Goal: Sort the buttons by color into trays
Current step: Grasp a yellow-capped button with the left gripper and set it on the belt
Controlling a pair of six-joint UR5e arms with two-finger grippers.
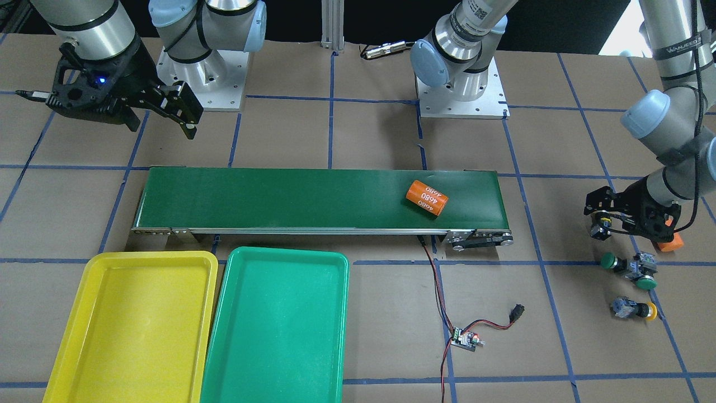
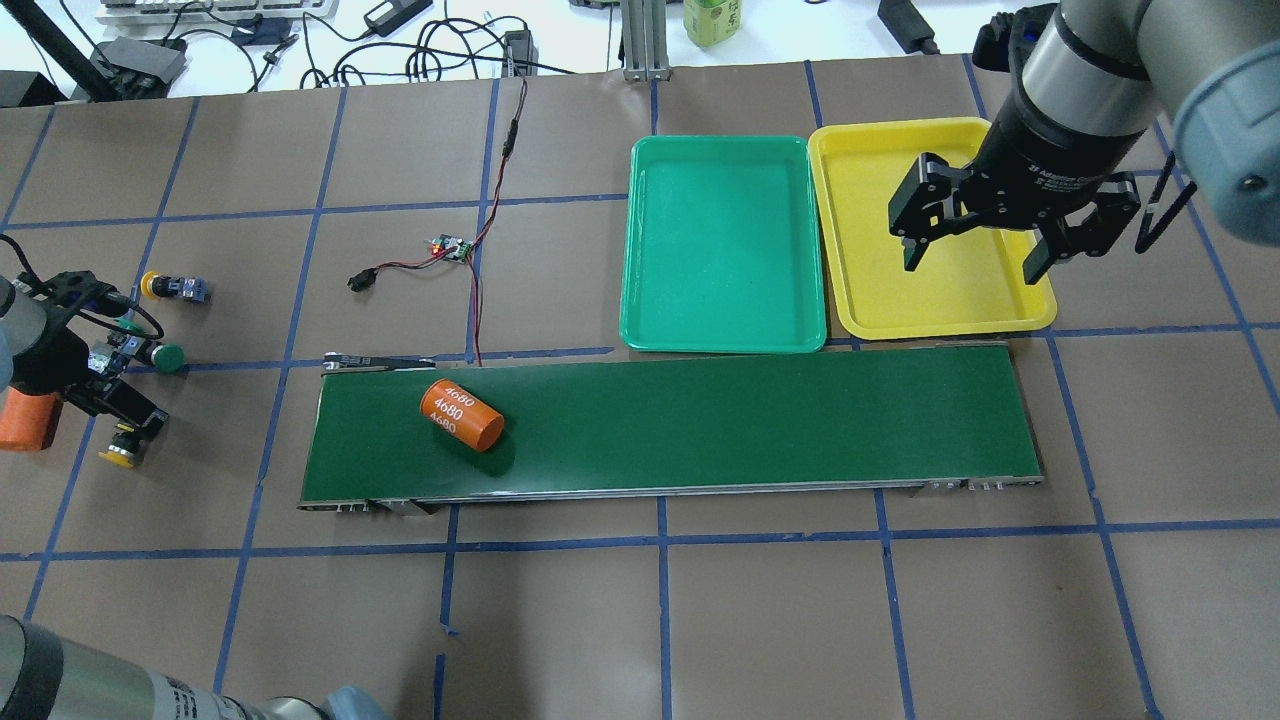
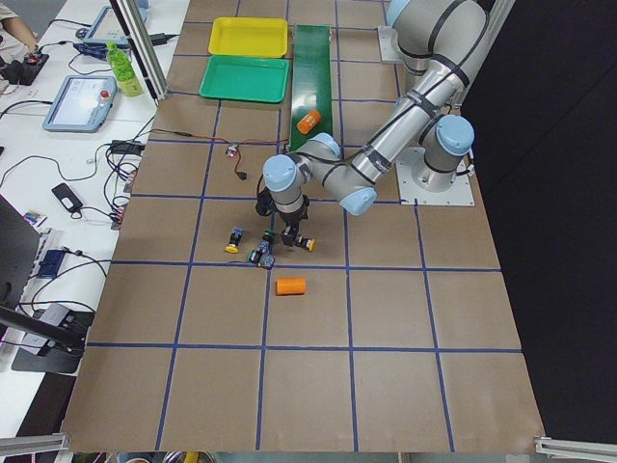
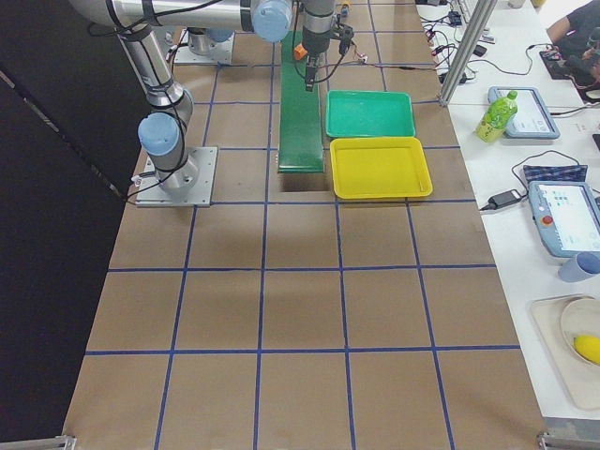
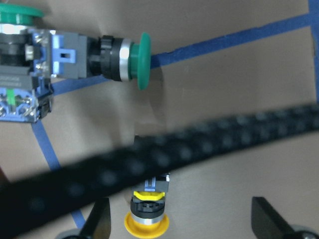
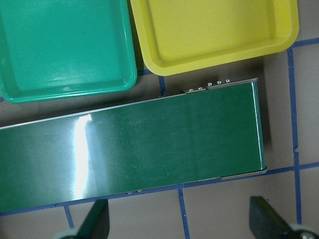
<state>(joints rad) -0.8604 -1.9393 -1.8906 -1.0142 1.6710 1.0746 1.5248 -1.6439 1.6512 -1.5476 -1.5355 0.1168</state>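
Cylinder (image 2: 461,414) on the belt (image 2: 750,420); trays (image 2: 722,240) side by side beyond it; buttons (image 2: 160,355) off its left end

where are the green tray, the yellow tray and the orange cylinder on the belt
green tray (image 2: 722,240), overhead view, bare floor
yellow tray (image 2: 860,290), overhead view, bare floor
orange cylinder (image 2: 458,413), overhead view, printed side

Yellow tray (image 4: 380,167) near, green tray (image 4: 369,113) just beyond it. Conveyor belt (image 4: 302,122) along their left. Right gripper (image 4: 315,77) above belt.
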